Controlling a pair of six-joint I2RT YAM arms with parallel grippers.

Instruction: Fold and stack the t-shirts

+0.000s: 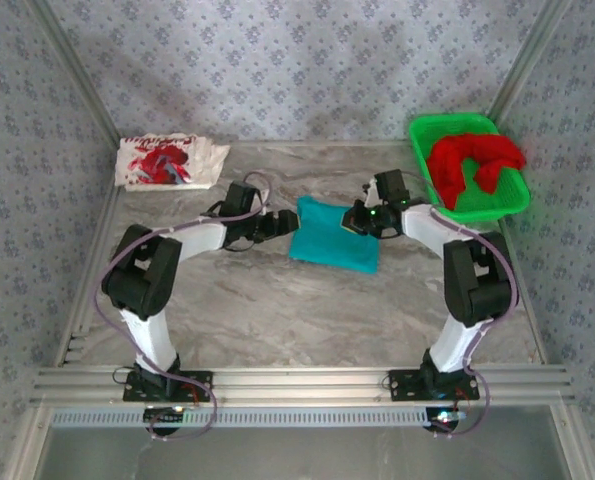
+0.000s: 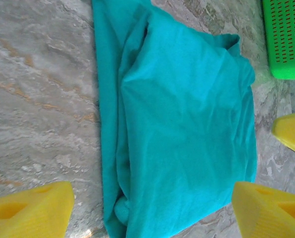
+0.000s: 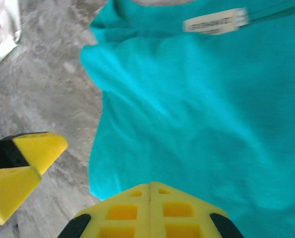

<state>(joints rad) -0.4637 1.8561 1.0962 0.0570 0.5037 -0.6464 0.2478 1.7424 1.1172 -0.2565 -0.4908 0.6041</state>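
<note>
Yellow fingers (image 2: 30, 210) of the left pincer (image 2: 152, 210) stand apart at the left edge of the folded teal t-shirt (image 1: 337, 236), centre frame; the right pincer (image 3: 149, 191), pressed together, is at its upper right corner.

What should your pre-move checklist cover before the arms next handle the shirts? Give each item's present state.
1. Teal shirt folded: ok, a compact bundle mid-table.
2. Left gripper open: ok, at the teal's left edge.
3. Right gripper free of cloth: cannot tell; shut at the teal's right edge.
4. White shirt folded: ok, far left corner.
5. Teal stacked on white: not ok, they lie apart.
6. Red shirt folded: not ok, crumpled in the basket.
</note>
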